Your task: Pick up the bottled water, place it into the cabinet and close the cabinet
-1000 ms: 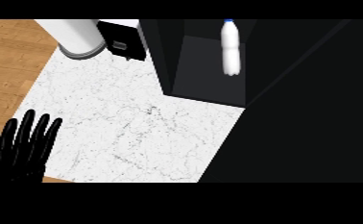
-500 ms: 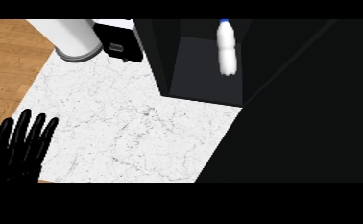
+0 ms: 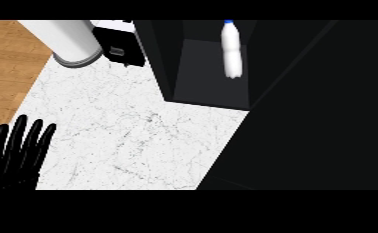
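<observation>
The left hand [image 3: 22, 152] rests at the lower left edge of the view, its black fingers [image 3: 35, 137] straight, slightly spread and pointing up the view, holding nothing. They lie over the white marbled surface [image 3: 133, 137], near where the stone meets a strip of wooden floor [image 3: 18, 62] on that side.

Well away from the fingers, up and to the right across the surface, stands the dark cabinet [image 3: 166, 57], its inside open to view. The water bottle [image 3: 232, 49] is inside it, a pale bottle with a blue cap, standing on the cabinet's dark shelf [image 3: 207, 77] towards the right wall of the compartment. Nothing touches the bottle.

Straight above the fingers, at the far left of the surface, is a white cylinder with a grey base [image 3: 70, 39], and just to its right a small black and white box-shaped appliance [image 3: 118, 44], which sits against the cabinet's left side.

A large black panel [image 3: 310, 127] fills the right part of the view, well apart from the fingers. The right hand does not show.
</observation>
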Controlling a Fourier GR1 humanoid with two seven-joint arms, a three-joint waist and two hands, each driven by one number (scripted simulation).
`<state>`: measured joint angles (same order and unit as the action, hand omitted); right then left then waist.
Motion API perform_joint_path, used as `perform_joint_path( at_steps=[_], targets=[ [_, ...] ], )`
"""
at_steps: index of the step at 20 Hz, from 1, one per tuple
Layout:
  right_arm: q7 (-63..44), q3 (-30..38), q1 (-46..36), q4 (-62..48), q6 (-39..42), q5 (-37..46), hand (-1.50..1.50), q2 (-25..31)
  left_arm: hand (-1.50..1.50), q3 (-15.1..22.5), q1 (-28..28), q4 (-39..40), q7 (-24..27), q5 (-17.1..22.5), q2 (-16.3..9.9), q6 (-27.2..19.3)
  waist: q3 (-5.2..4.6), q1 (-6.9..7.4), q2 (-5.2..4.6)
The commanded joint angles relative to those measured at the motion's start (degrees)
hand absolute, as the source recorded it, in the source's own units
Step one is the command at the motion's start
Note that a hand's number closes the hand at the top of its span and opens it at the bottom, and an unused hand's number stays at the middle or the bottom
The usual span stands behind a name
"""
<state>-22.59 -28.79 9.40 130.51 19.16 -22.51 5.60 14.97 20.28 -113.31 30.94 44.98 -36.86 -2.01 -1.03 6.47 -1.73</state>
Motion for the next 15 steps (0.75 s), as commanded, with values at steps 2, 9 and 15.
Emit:
perform_joint_path(
  at_steps=[2,9,15],
  targets=[
    [0.3,6.0,-6.9,-10.3,-12.4,2.1,1.5,-5.3,-1.5,0.9,0.4,0.2,0.0,-0.3,0.0,1.1,0.45,1.14,-0.94],
    [0.4,12.4,-27.3,-26.6,-25.3,0.5,1.5,-5.5,-1.5,0.6,-0.5,-0.2,-0.6,-0.1,-0.5,1.8,0.76,3.02,-0.64],
    [1.8,15.6,-47.9,-45.7,-33.3,-4.7,1.5,-5.6,-1.5,0.0,-0.7,1.7,-0.8,1.0,-0.2,3.2,0.91,1.45,0.11]
  ],
)
